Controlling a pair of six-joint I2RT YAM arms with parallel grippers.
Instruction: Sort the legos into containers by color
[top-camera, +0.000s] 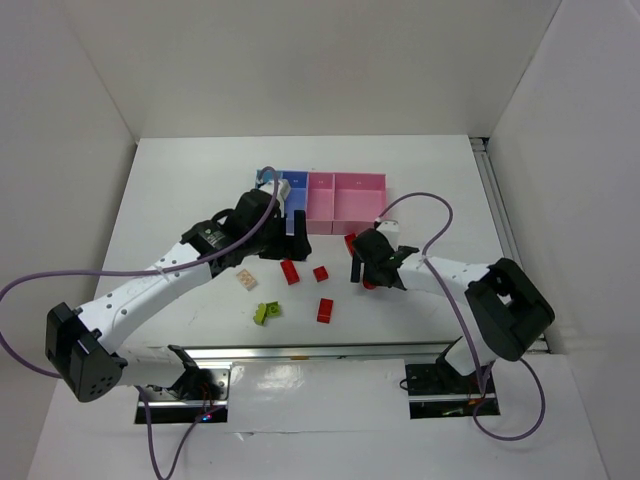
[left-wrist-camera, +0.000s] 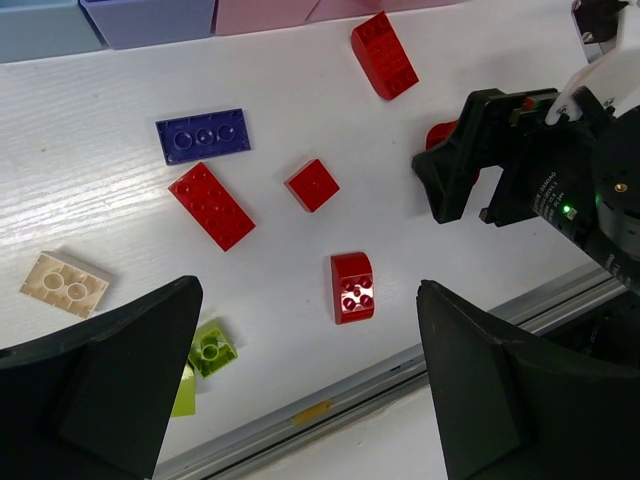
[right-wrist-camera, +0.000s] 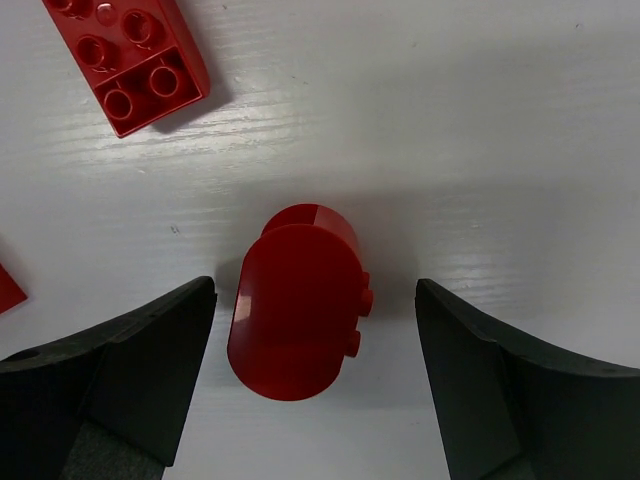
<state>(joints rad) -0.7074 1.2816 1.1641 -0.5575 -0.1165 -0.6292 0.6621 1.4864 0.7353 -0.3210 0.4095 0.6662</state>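
My right gripper (top-camera: 372, 274) is open and low over the table, its fingers (right-wrist-camera: 120, 370) on either side of a rounded red lego (right-wrist-camera: 295, 312) without touching it. My left gripper (top-camera: 262, 238) is open, empty and held above the table (left-wrist-camera: 310, 395). Below it lie a dark blue lego (left-wrist-camera: 203, 135), a long red lego (left-wrist-camera: 211, 204), a small red lego (left-wrist-camera: 313, 185), a curved red lego (left-wrist-camera: 352, 287), another red lego (left-wrist-camera: 384, 54), a lime green lego (left-wrist-camera: 210, 347) and a beige lego (left-wrist-camera: 64, 284). The trays stand at the back: periwinkle (top-camera: 296, 193), narrow pink (top-camera: 320, 199), wider pink (top-camera: 360, 196). The light blue tray (left-wrist-camera: 40, 30) is mostly hidden by my left arm in the top view.
A metal rail (top-camera: 320, 350) runs along the table's near edge. White walls enclose the table on the left, back and right. My right gripper (left-wrist-camera: 470, 165) shows in the left wrist view, close to the legos.
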